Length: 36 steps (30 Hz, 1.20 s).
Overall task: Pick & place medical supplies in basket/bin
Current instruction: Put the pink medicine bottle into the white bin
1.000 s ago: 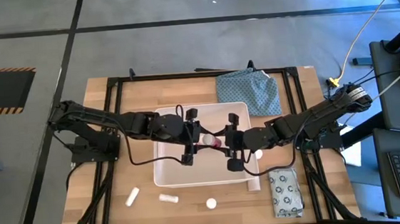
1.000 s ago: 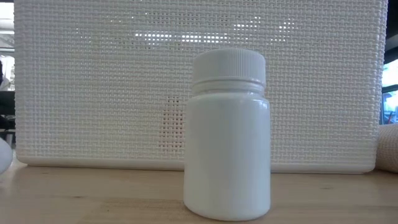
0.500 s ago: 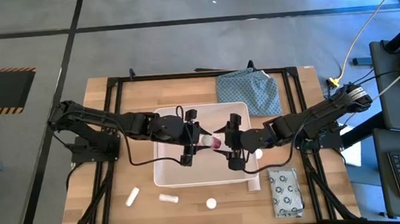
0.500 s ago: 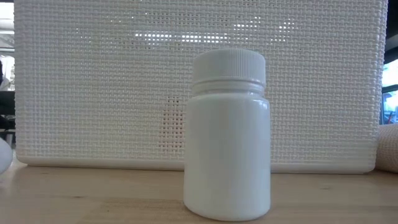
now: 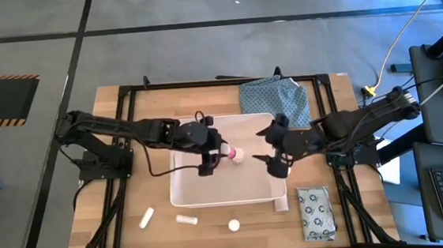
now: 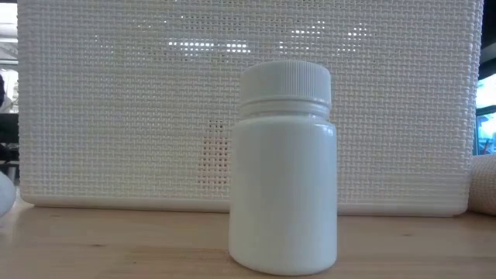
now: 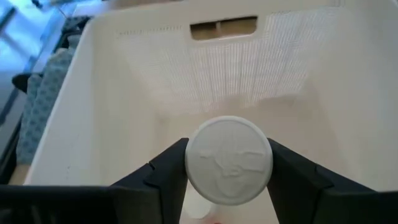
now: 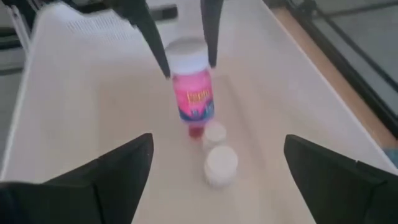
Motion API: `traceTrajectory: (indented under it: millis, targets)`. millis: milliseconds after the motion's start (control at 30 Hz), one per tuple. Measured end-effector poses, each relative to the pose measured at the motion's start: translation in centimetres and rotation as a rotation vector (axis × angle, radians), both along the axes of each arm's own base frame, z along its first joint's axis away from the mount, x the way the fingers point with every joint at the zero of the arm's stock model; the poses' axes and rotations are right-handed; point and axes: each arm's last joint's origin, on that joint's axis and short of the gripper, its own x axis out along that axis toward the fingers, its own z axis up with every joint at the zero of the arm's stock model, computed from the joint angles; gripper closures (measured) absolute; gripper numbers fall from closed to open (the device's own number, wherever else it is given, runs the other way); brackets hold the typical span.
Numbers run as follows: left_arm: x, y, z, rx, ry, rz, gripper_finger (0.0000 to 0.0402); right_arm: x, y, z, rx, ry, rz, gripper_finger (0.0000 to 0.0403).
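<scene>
A red bottle (image 5: 232,152) with a white cap hangs over the white bin (image 5: 212,200), and my left gripper (image 5: 224,151) is shut on it. In the right wrist view the bottle (image 8: 194,99) shows upright below the left arm's fingers. Two small white bottles (image 8: 217,155) stand on the bin's floor under it. My right gripper (image 5: 270,146) stands open over the bin's right part, apart from the bottle, with nothing between its fingers (image 8: 118,177). Another white bottle (image 6: 283,167) stands on the table in front of the bin wall (image 6: 116,116). My left gripper pinches the red bottle's white cap (image 7: 229,160) between its two fingers, one on each side of the cap's rim. The fingers (image 8: 146,28) slant down from the table's left side. The bottle hangs below them, cap up and nearly upright, above the bin's floor.
On the table near the front edge lie two short white tubes (image 5: 146,218) (image 5: 185,219) and the white bottle (image 5: 233,225). A flat ring-printed packet (image 5: 317,211) lies at the front right. A blue-green cloth (image 5: 277,100) lies beyond the bin's far right corner.
My right gripper has opened and let go of the red bottle, then drawn back toward the table's right edge and up, rolling as it went. The bottle has stayed in my left gripper, which has shifted a little toward the far edge over the bin.
</scene>
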Motion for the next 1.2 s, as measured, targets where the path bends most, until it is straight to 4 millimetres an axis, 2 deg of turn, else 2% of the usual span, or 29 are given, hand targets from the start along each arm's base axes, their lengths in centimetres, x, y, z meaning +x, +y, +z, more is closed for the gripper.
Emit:
traceTrajectory:
  millis: [100, 267, 533, 733, 867, 1200]
  targets:
    - [0.6, 0.6, -0.8, -0.014, 0.03, 0.003, 0.0222, -0.8, -0.3, -0.1, 0.03, 0.042, -0.038, 0.0042]
    - [2.3, 1.3, -3.3, -0.043, 0.105, -0.042, 0.0222, -1.3, -0.6, -0.5, 0.012, 0.081, -0.109, 0.0042]
    - [5.0, 0.4, -8.0, 0.027, 0.206, -0.153, 0.0222, -1.5, -0.7, -0.6, 0.004, 0.095, -0.138, 0.0042]
    - [6.1, 0.1, -10.3, 0.042, 0.244, -0.157, 0.0222, -1.6, -0.7, -0.7, -0.001, 0.106, -0.139, 0.0042]
    - [6.3, 0.3, -11.4, 0.072, 0.285, -0.127, 0.0222, -1.6, -0.7, -0.7, -0.002, 0.107, -0.14, 0.0042]
    - [6.3, 0.3, -11.6, 0.036, 0.294, -0.121, 0.0221, -1.6, -0.7, -0.7, -0.002, 0.107, -0.141, 0.0042]
